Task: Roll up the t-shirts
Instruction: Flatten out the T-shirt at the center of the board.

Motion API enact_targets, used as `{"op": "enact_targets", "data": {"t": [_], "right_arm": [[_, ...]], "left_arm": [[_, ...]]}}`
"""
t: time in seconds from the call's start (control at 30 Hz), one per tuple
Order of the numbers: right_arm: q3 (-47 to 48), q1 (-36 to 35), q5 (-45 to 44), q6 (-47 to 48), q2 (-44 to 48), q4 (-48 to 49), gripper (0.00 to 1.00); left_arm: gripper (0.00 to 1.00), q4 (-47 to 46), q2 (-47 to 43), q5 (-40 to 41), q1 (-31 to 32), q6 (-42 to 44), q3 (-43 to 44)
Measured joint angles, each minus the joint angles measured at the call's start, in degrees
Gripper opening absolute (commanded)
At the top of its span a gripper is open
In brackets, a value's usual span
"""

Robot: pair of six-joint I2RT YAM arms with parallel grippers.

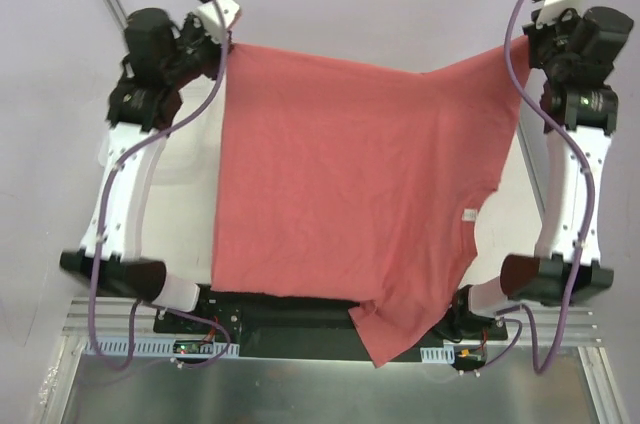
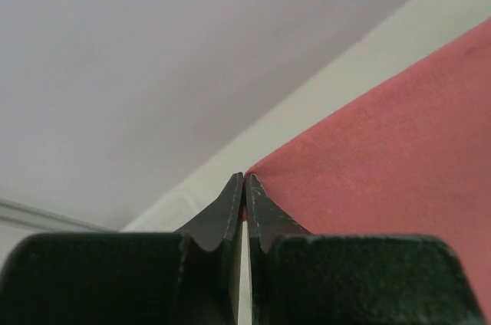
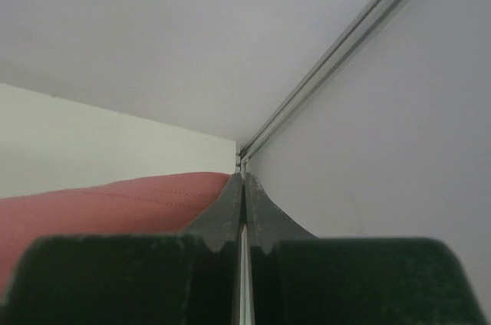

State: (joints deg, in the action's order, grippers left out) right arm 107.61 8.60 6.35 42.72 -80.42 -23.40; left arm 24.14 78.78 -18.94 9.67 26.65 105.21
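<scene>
The salmon-red t-shirt (image 1: 350, 184) hangs spread out between my two grippers, lifted by its far edge. Its near part trails over the table's front edge, and a small white label (image 1: 467, 214) shows near the neck on the right. My left gripper (image 1: 228, 41) is shut on the shirt's far left corner; in the left wrist view the cloth (image 2: 383, 156) runs from the closed tips (image 2: 245, 177). My right gripper (image 1: 520, 42) is shut on the far right corner; in the right wrist view the hem (image 3: 115, 202) lies left of the closed tips (image 3: 243, 177).
A white basket (image 1: 185, 159) is partly hidden behind the left arm. Both arms rise along the left and right sides. A metal frame post (image 3: 337, 49) stands at the far right corner by the right gripper.
</scene>
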Motion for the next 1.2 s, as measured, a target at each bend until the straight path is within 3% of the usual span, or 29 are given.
{"op": "enact_targets", "data": {"t": [0.2,0.37,0.83,1.03,1.2], "right_arm": [[10.84,-1.38,-2.84,1.03,-13.33,-0.83,0.01],[15.50,-2.25,-4.09,3.67,-12.46,-0.09,0.01],[13.11,-2.38,-7.10,7.23,15.21,-3.04,0.01],[19.58,-2.38,-6.88,6.80,21.86,-7.58,0.01],[28.02,-2.38,-6.03,6.23,21.86,-9.73,0.01]], "left_arm": [[0.00,2.51,15.23,0.00,-0.02,-0.72,6.67],[0.00,2.67,16.92,-0.02,-0.02,-0.24,13.99],[0.00,1.18,-8.20,2.36,-0.39,1.97,10.82],[0.00,1.01,-16.85,4.00,-0.76,3.72,9.94],[0.00,0.98,-19.12,4.15,-0.76,5.49,13.00]]}}
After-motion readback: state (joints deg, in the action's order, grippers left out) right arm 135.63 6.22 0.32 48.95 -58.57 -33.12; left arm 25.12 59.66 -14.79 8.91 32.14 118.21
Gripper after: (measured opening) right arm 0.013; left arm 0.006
